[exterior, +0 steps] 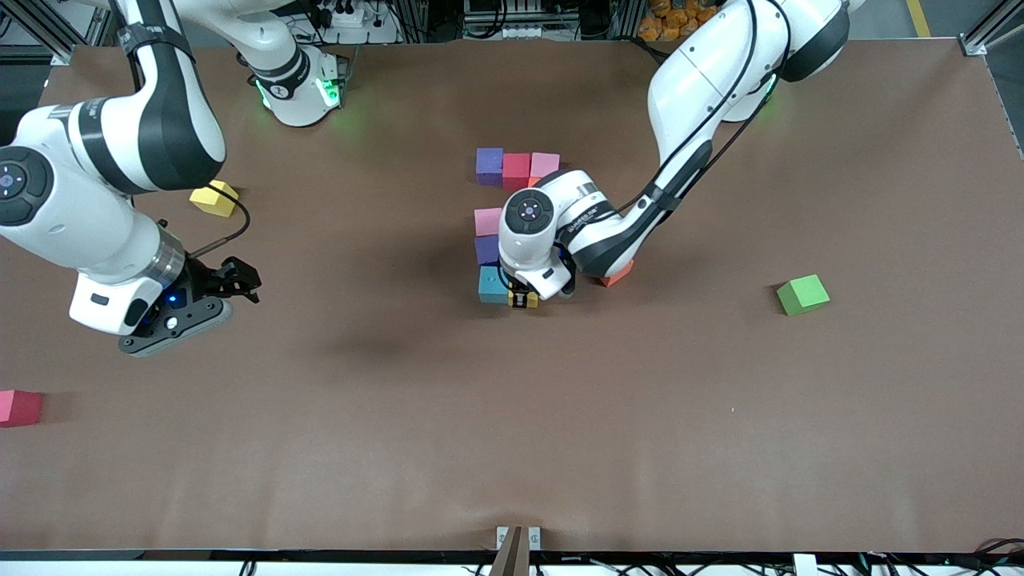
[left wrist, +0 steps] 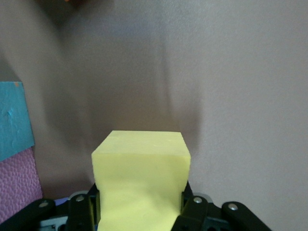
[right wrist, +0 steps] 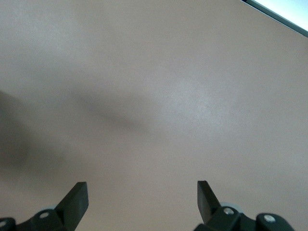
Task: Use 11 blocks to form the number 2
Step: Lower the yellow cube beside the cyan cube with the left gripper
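I see my left gripper (exterior: 524, 300) clamped on a yellow block (left wrist: 140, 178), low beside the blue block (exterior: 493, 285) at the near end of the partly built 2 (exterior: 512, 228); whether it rests on the table (exterior: 560, 416) I can't quite tell. My right gripper (right wrist: 142, 199) waits wide open over bare table. Another yellow block (exterior: 213, 198) and a pink one (exterior: 19, 407) lie apart.

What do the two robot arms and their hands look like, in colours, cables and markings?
Both arms are glossy white with black joint bands. A thin black cable runs along the left arm. Green lights glow at the bases. The left hand and the right hand have black fingers; the right one has a grey body with a small blue light.
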Action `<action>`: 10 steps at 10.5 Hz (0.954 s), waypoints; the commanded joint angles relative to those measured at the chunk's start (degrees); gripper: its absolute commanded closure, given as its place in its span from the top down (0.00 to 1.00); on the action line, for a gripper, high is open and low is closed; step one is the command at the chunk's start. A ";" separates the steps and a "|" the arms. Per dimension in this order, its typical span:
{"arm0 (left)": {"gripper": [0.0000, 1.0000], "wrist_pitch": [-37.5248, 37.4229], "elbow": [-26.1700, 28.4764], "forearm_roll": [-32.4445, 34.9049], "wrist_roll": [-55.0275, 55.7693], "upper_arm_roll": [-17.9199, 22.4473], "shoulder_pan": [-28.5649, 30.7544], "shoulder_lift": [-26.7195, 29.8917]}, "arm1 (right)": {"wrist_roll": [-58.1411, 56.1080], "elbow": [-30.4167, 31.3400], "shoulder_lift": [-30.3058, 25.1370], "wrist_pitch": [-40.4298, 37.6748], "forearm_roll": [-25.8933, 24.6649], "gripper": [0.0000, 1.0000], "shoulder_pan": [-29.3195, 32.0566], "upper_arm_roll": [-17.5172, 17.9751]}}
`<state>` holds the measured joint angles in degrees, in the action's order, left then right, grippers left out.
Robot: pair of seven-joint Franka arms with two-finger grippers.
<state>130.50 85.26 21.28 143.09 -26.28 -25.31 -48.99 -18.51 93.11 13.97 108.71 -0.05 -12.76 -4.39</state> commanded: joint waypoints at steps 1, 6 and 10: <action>0.00 0.02 -1.33 0.61 -0.01 0.53 -1.49 -1.46 | 0.58 0.49 -0.69 -0.34 -1.00 1.00 0.72 0.87; 1.00 -0.07 -1.24 0.78 -1.84 0.53 -1.76 -1.64 | 0.58 0.40 -0.69 -0.25 -1.00 1.00 0.55 0.87; 1.00 -2.17 -1.24 1.05 -2.64 0.53 -1.58 -0.32 | 0.58 0.32 -0.69 -0.25 -1.00 1.00 0.46 0.87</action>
<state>130.28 85.21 21.28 141.17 -26.04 -26.32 -49.66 -18.51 93.11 13.97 108.71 -0.05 -12.76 -4.25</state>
